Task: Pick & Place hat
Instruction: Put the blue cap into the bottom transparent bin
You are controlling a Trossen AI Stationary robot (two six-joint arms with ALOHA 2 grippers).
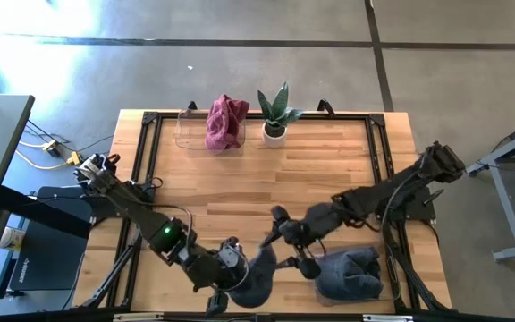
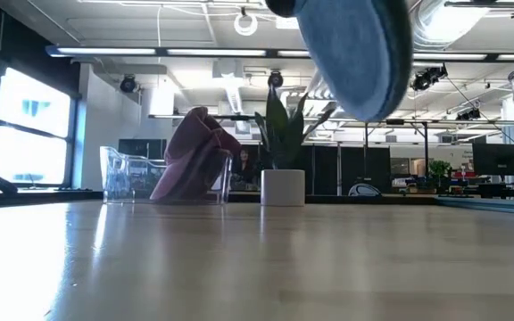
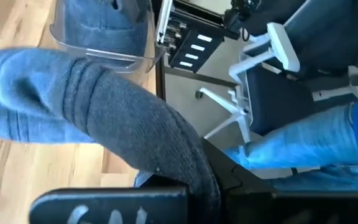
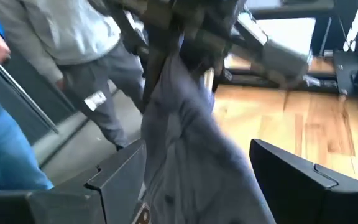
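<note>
Jaws of the left gripper [image 1: 236, 279] are clamped on the blue-grey hat [image 1: 259, 275], held above the table [image 1: 240, 192] at its near edge. Right gripper [image 1: 295, 252], spread wide, flanks the hat's other side. A handover seems underway; next, the right should close before the left releases.
</note>
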